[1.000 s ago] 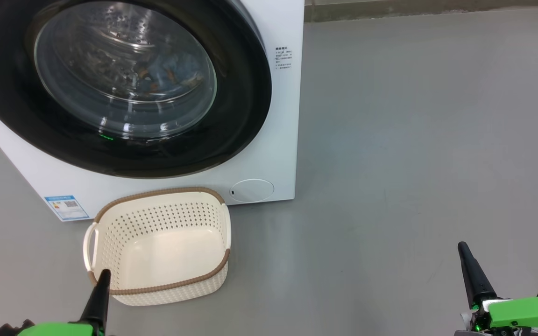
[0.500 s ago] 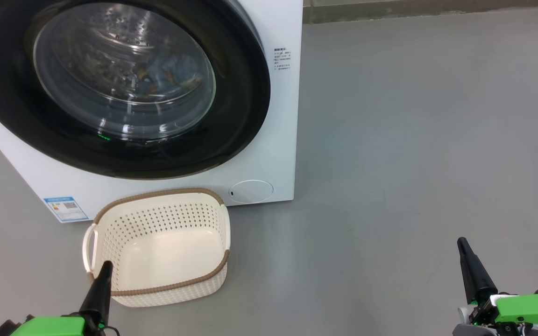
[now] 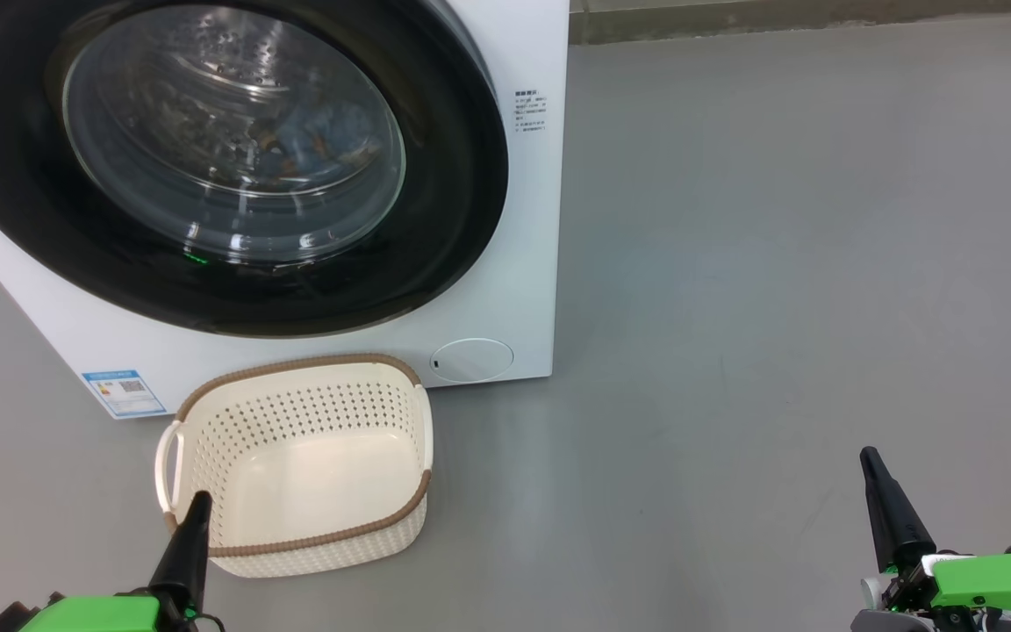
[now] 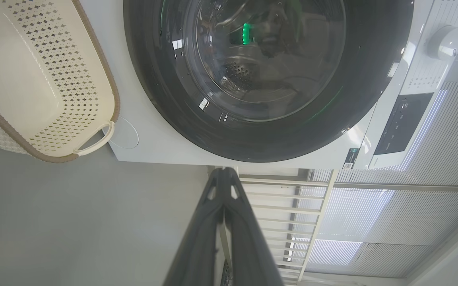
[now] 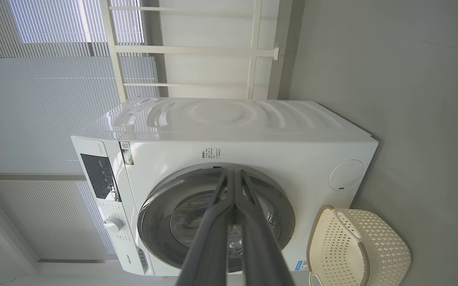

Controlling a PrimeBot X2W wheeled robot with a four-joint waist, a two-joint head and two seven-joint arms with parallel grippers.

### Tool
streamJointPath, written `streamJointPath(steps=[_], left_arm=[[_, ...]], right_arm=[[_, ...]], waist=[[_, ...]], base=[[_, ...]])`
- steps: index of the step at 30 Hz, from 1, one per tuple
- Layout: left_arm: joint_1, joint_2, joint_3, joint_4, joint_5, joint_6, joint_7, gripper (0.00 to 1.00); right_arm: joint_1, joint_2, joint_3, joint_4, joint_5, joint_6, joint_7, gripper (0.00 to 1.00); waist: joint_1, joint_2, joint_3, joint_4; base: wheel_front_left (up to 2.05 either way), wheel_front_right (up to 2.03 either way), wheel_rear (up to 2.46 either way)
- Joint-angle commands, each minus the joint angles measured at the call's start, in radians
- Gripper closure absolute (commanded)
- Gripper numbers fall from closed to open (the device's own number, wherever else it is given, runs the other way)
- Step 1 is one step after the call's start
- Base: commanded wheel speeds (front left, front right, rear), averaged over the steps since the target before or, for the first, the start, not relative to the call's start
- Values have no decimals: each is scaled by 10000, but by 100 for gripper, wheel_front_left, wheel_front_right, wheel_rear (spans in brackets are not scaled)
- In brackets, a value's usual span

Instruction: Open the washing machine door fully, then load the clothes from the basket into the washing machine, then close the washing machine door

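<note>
Basket (image 3: pixel 295 363), empty, sits just ahead of our left gripper (image 3: pixel 197 513), whose fingers are pressed together on nothing. Our right gripper (image 3: pixel 874 478), equally closed and empty, is well off to its right. Farther ahead the door (image 3: pixel 462 193) lies shut, clothes (image 3: pixel 321 132) behind its glass. We judge nothing remains to reach; our left arm is nearer.

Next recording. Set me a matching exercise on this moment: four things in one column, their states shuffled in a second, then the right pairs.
Things:
1. washing machine door
2. basket
3. clothes
4. left gripper

States:
A. empty
B. inside, behind the door
C. closed, black-rimmed
D. shut, holding nothing

Pairs: 1-C, 2-A, 3-B, 4-D
</note>
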Motion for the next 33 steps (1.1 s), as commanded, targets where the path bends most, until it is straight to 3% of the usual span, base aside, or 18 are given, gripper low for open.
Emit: streamJointPath(steps=[1, 33], left_arm=[[-410, 215, 339, -195, -82, -100, 63, 100], [-410, 215, 338, -196, -83, -100, 62, 100]], right_arm=[[-401, -21, 175, -246, 42, 16, 67, 100], [-405, 13, 126, -244, 1, 16, 106, 100]], waist=[[0, 0, 0, 0], [0, 0, 0, 0]], base=[[0, 0, 0], [0, 0, 0]])
